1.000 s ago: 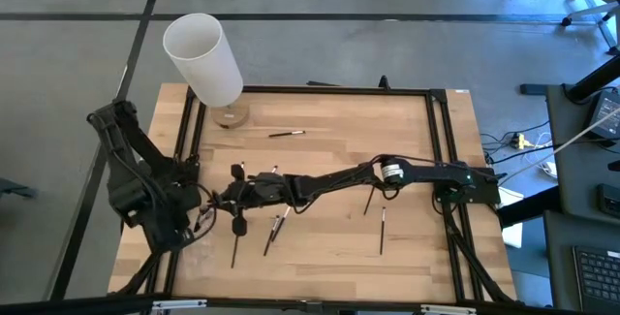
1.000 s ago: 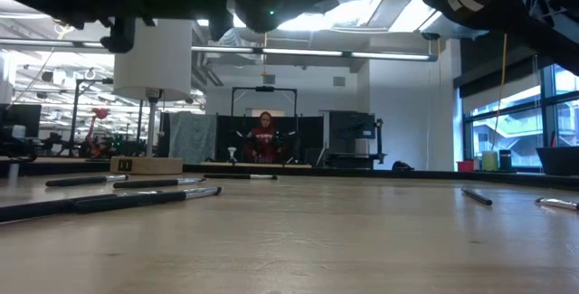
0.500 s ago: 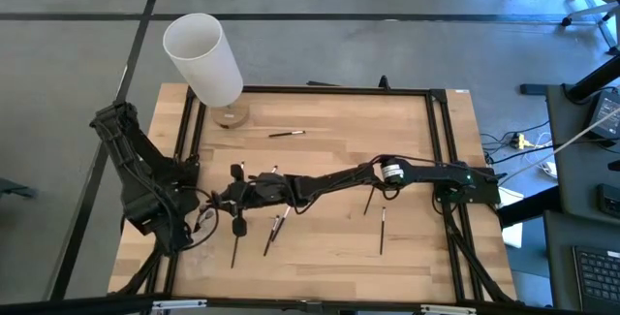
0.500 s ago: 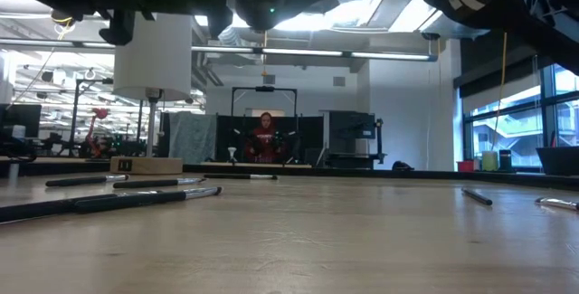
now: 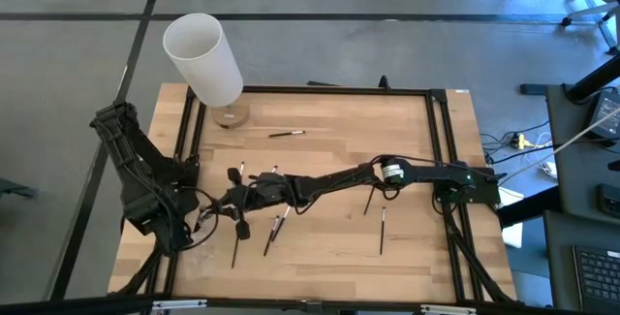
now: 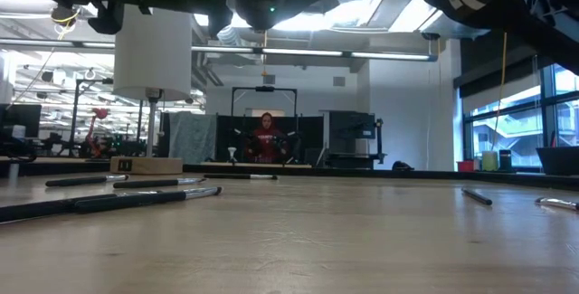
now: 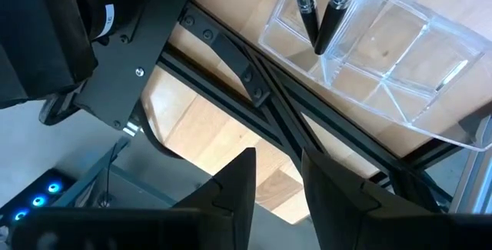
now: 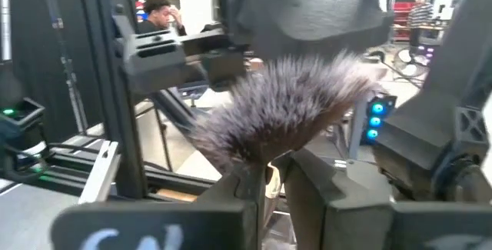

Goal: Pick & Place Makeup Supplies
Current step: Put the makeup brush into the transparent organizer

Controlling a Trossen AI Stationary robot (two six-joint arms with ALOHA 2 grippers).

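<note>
The right gripper (image 5: 235,202) reaches across the table (image 5: 329,247) toward its left edge, its fingers (image 8: 231,196) pinching a fluffy brush (image 8: 284,108) by the handle, bristles up. The left gripper (image 7: 277,181) hovers near the table's front-left corner, its fingers (image 7: 231,192) spread a little with nothing between them. It looks at a clear plastic organizer (image 7: 384,58) with two brushes (image 7: 323,11) standing in it. More brushes (image 5: 277,230) lie on the table near the front edge, and one (image 5: 286,134) toward the back, near a tall white cylinder (image 5: 203,58)
</note>
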